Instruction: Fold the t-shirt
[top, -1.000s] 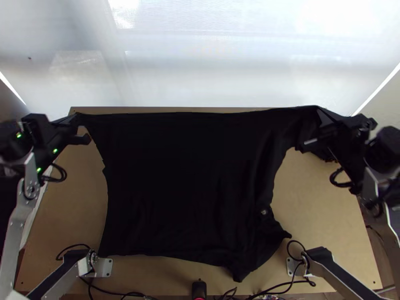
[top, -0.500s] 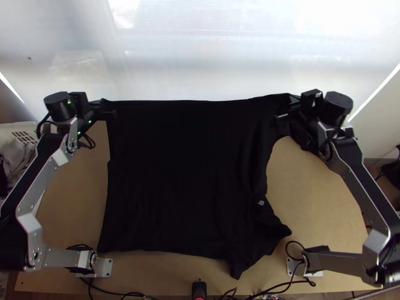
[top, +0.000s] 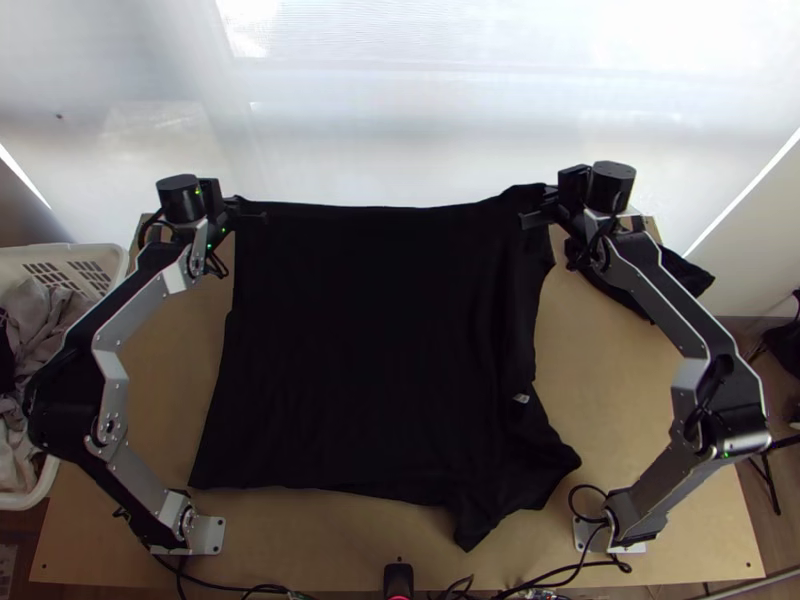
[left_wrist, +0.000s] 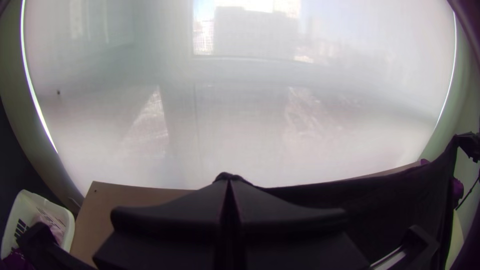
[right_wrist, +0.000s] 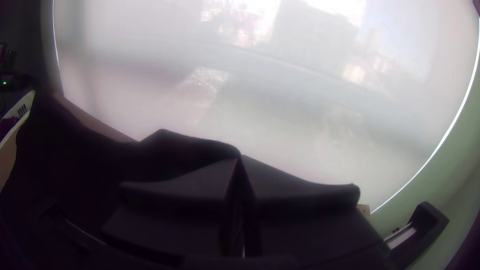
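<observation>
Since the left gripper (left_wrist: 229, 181) and right gripper (right_wrist: 240, 158) each pinch a far corner of the black t-shirt (top: 370, 340), its body spread nearward over the table (top: 640, 400), the fold probably means bringing that taut far edge toward the near side.

"Found any writing to read?"

"Could read none. Did spot a small white tag (top: 521, 398) in the top view, though."

"Lay on what?"

"Lay on the black t-shirt (top: 370, 340), near the edge toward the robot's right."

"Made out any letters or numbers on it?"

"Couldn't. Looked too small there to tell any letter, number, brand or sign."
</observation>
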